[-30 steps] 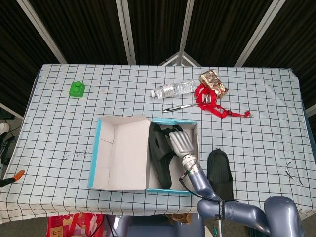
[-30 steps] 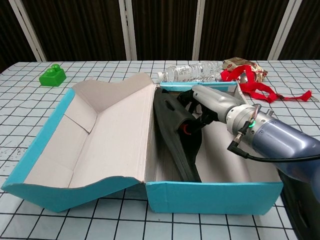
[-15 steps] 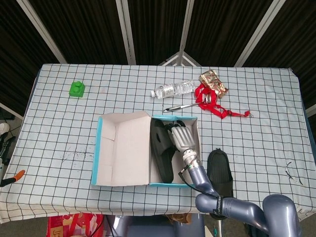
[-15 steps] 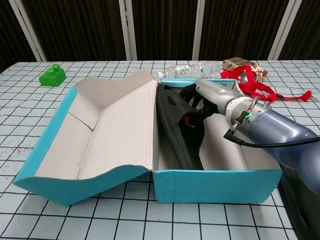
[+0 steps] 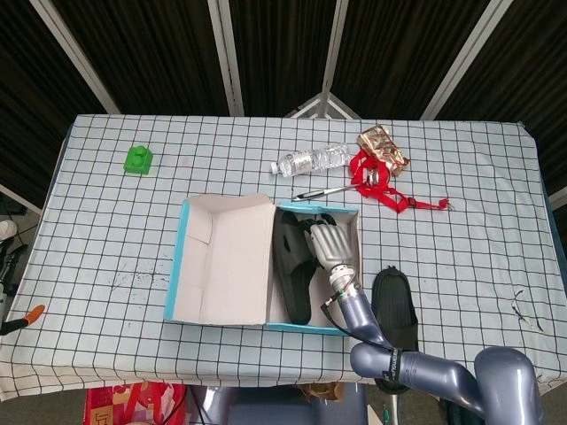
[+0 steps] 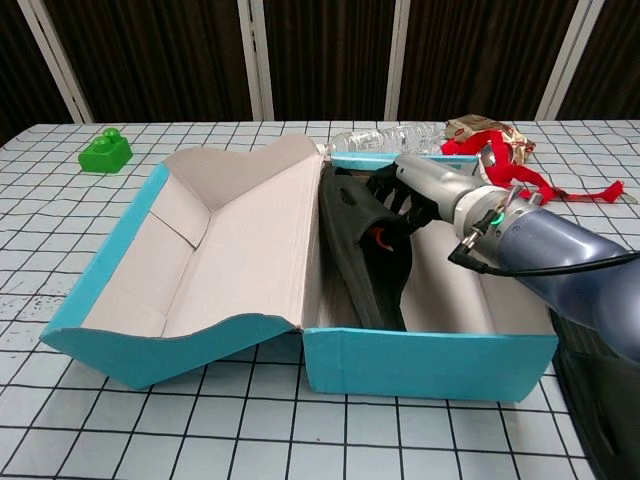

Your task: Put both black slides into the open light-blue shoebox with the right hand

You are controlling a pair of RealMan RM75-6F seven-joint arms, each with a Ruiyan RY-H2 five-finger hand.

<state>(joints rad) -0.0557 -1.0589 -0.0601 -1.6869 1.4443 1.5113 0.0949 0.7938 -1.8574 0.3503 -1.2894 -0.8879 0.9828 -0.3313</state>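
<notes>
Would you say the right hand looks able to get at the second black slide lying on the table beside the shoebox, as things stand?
Probably yes. The second black slide lies uncovered just right of the shoebox, close to the right arm. The right hand is inside the box at the first slide, so it must lift over the wall first.

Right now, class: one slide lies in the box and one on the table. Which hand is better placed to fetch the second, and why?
Right. The right hand is in the box, on the first slide, and the second slide lies just beside that arm. The left hand is over at the left edge of the table.
</notes>
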